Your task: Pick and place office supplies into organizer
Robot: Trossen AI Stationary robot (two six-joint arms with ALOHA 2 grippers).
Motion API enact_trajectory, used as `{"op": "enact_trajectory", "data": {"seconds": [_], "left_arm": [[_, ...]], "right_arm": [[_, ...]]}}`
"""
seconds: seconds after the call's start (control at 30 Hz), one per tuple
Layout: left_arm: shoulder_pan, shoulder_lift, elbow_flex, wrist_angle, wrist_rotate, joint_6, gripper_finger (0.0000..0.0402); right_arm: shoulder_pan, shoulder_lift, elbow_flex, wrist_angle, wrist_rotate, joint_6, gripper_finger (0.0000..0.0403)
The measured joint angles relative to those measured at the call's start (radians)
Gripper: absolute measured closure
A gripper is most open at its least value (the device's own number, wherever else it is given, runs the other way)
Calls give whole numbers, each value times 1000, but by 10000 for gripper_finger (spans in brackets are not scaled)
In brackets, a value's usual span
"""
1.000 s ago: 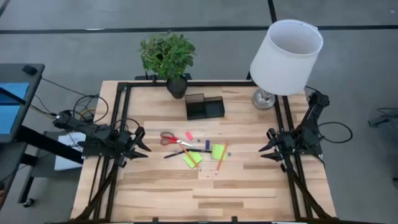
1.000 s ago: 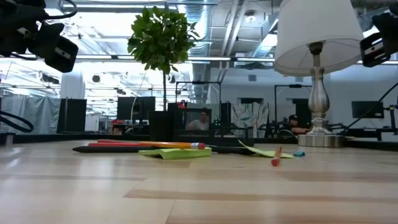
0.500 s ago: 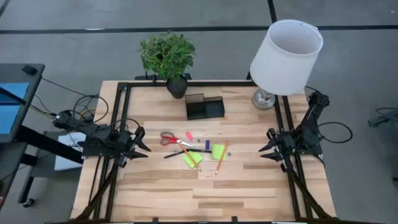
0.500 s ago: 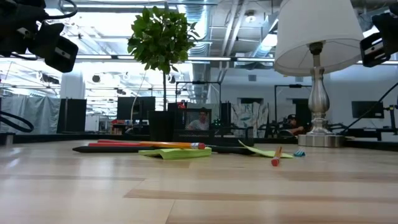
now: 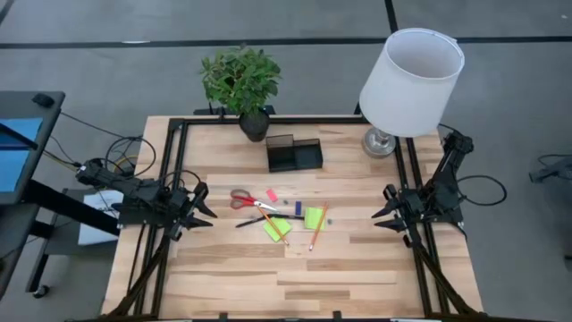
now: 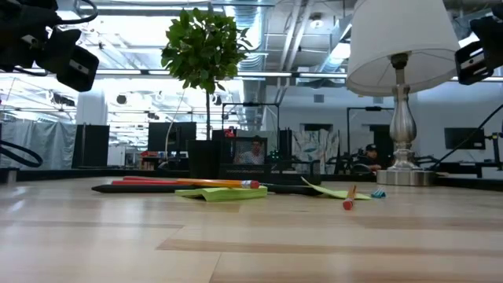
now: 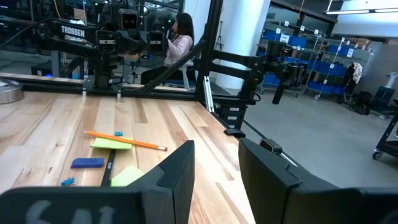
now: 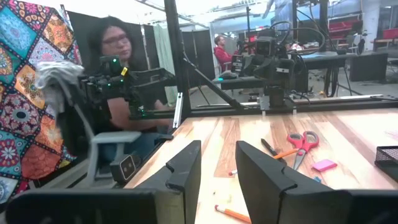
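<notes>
Nothing has moved since the earlier frames. In the high view, the table (image 5: pixel 357 268) fills the middle. The organizer (image 5: pixel 293 154) sits upper centre, empty. The left gripper (image 5: pixel 202 207) at mid-left and right gripper (image 5: pixel 386 207) at mid-right hold nothing, jaws slightly apart. Scissors (image 5: pixel 248 199), pads (image 5: pixel 313 217), pencils (image 5: pixel 315 232) and pen (image 5: pixel 259 219) lie centre.

The left gripper (image 5: pixel 204 212) waits at the table's (image 5: pixel 357 277) left side, the right gripper (image 5: pixel 386 215) at its right. Between them lie the scissors (image 5: pixel 248 200), pads (image 5: pixel 313 217) and pencils (image 5: pixel 316 230). The organizer (image 5: pixel 293 154) stands beyond these, before the plant pot (image 5: pixel 254 124).
</notes>
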Motion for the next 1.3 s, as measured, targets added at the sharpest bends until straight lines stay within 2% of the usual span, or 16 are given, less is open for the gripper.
{"op": "enact_trajectory", "data": {"seconds": [1.07, 1.3], "left_arm": [[0, 0, 0, 0, 0, 0, 286], [0, 0, 0, 6, -39, 62, 286]], "right_arm": [[0, 0, 0, 0, 0, 0, 305], [0, 0, 0, 0, 0, 0, 305]]}}
